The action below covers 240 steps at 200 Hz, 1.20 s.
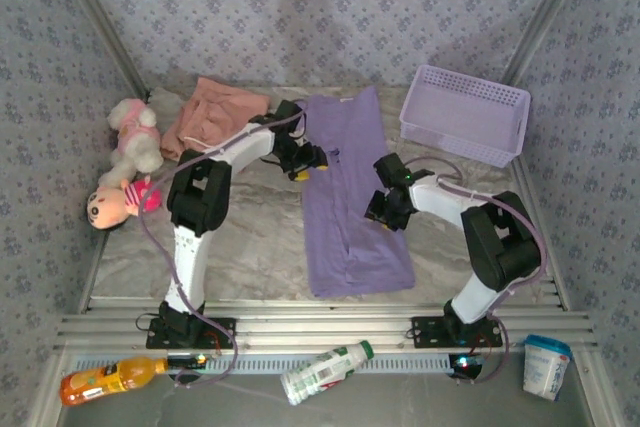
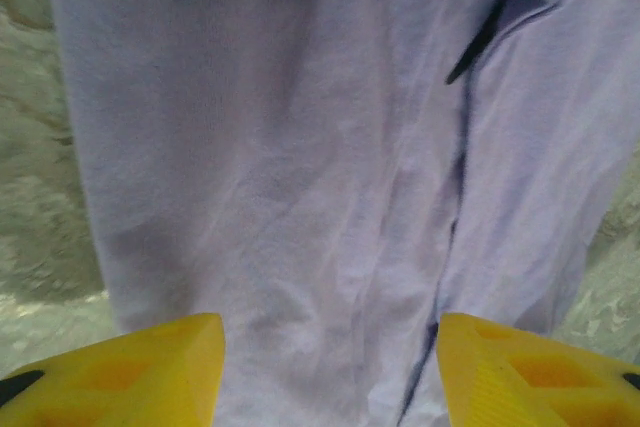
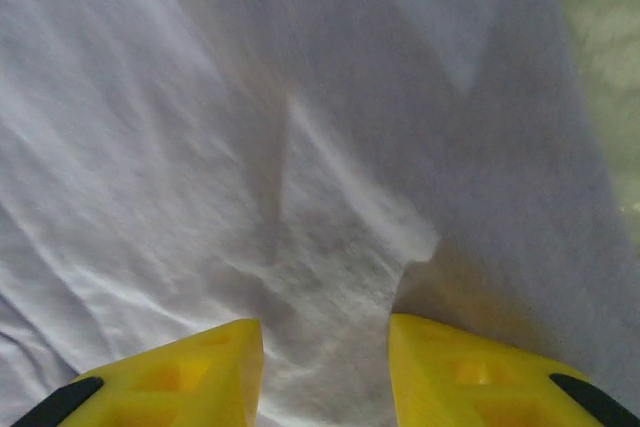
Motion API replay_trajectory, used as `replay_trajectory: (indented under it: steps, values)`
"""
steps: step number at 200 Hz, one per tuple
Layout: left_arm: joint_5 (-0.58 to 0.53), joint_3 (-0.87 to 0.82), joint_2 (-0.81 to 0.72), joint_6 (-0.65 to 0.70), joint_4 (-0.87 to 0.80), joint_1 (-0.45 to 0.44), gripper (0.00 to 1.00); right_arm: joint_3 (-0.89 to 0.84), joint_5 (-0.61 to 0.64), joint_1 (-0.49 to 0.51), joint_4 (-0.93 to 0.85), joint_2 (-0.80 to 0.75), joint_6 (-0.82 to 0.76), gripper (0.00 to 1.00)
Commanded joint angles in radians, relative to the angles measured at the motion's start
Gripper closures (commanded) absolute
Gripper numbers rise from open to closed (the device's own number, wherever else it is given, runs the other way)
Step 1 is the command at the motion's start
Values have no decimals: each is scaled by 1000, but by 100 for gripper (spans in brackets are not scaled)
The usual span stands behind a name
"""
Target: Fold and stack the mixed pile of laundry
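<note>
Marbled table (image 1: 250, 237): lavender shirt (image 1: 345, 217) under left end effector (image 2: 330, 357), right end effector (image 3: 325, 352).

Lavender shirt (image 1: 350, 209) lies flat, folded into a long strip; salmon-pink shorts (image 1: 215, 112) lie rumpled far left.

left tool (image 2: 328, 335): jaws wide apart | right tool (image 3: 325, 335): jaws apart, narrower

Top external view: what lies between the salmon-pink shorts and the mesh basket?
The lavender shirt, laid out lengthwise, with the left gripper at its left edge; the top view shows this.
</note>
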Motion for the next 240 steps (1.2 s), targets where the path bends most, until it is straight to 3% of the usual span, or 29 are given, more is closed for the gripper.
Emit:
replay_trajectory:
  steps: [1, 39, 61, 85, 107, 115, 118, 121, 148, 205, 240]
  values:
    - [1, -11, 49, -32, 66, 8, 41, -18, -9, 42, 41, 19, 50, 60]
    - [-24, 7, 83, 47, 7, 35, 41, -1, -33, 115, 107, 55, 129, 59]
    - [-35, 52, 90, 119, -30, 47, 39, 34, 16, 136, 57, 37, 130, 56]
    - [-40, 106, 70, 158, -126, 43, 36, 10, 26, 129, -10, -53, 122, 44]
    - [-84, 48, -33, 144, -146, 24, 28, -30, 36, 106, -74, -166, 76, 36]
    - [-94, 4, -81, 128, -146, 15, 27, -48, 30, 98, -101, -203, 58, 34]
    - [-99, -14, -100, 121, -145, 11, 14, -56, 27, 97, -107, -219, 54, 34]
    - [-104, -29, -120, 113, -143, 6, 9, -62, 24, 94, -120, -234, 48, 34]
    - [-141, -231, -303, 47, -115, -37, 7, -148, 24, 101, -196, -369, 26, 33]
    - [-168, -706, -666, -154, -41, -198, 14, -401, -76, 186, -169, -622, 129, 36]
    - [-177, -930, -804, -329, 86, -342, 27, -490, -100, 256, -118, -701, 216, 40]
